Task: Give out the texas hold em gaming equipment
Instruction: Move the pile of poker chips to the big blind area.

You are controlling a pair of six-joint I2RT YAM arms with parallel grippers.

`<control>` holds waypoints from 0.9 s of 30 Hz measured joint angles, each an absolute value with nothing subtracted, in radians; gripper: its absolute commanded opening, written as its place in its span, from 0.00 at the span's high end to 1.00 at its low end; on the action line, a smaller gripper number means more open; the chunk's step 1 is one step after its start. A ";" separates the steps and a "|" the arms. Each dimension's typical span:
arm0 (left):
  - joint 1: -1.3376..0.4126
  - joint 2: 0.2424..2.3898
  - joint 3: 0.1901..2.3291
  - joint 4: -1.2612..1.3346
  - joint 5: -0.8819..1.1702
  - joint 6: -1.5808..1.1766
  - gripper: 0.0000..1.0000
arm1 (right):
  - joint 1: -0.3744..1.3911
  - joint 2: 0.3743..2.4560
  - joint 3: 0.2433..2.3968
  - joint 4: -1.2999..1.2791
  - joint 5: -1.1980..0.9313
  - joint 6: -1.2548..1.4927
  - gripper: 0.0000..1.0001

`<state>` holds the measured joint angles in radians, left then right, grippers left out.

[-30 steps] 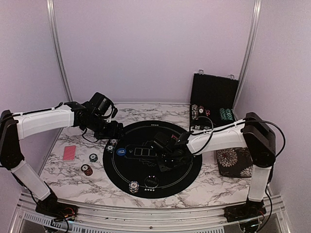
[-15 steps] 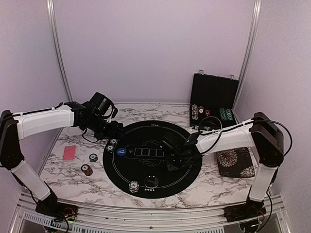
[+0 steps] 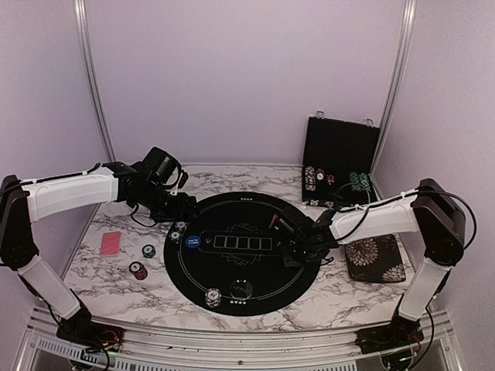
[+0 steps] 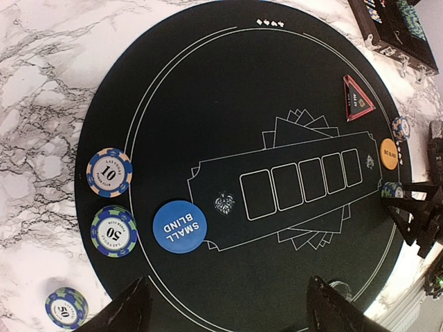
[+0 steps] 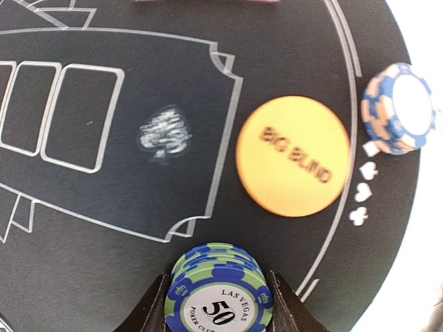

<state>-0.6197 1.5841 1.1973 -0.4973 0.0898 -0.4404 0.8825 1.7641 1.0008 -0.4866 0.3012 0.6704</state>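
Black felt covers the round mat (image 3: 232, 274) on the marble-topped table (image 3: 100, 286). Seen from above, the right hand (image 3: 298, 251) is now over the mat's right edge, having moved there from the mat's middle over the last second. The left hand (image 3: 179, 210) hangs at the mat's upper-left rim, just where it was a second ago. A red-backed playing card (image 3: 110, 243) lies left of the mat. A black hinged chip case (image 3: 340, 154) stands open beyond the mat's far right, and a square floral-patterned black pad (image 3: 375, 259) lies just right of the mat.

From the left wrist, that hand's fingers (image 4: 131, 311) are spread wide with nothing between them. A blue round SMALL BLIND button (image 4: 179, 226) lies inside the mat's border. Beside it on the mat's rim sit an orange-and-blue chip stack marked 10 (image 4: 109, 171) and a green-and-blue chip stack marked 50 (image 4: 113, 231). Across the mat lies an orange round BIG BLIND button (image 4: 389, 153).

From the right wrist, the right hand's fingers (image 5: 156, 308) press both sides of a green-and-blue striped chip stack (image 5: 219, 294), also marked 50, just inside the mat's border line. The orange button lies flat close by, apart from that stack. A blue, orange and white chip stack (image 5: 400, 107) sits on the mat's outer rim next to the button.
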 measured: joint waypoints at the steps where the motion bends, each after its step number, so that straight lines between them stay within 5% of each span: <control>1: -0.620 1.585 1.198 -0.497 0.090 -0.441 0.22 | 0.876 1.758 0.993 -0.482 0.301 0.670 0.64; 27: -0.620 1.590 1.206 -0.498 0.090 -0.437 0.22 | 0.678 1.696 0.895 -0.399 0.310 0.603 0.64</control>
<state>-0.6197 1.5898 1.2064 -0.4980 0.0898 -0.4370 0.6785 1.6962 0.8951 -0.3988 0.3096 0.6029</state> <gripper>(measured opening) 0.780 0.404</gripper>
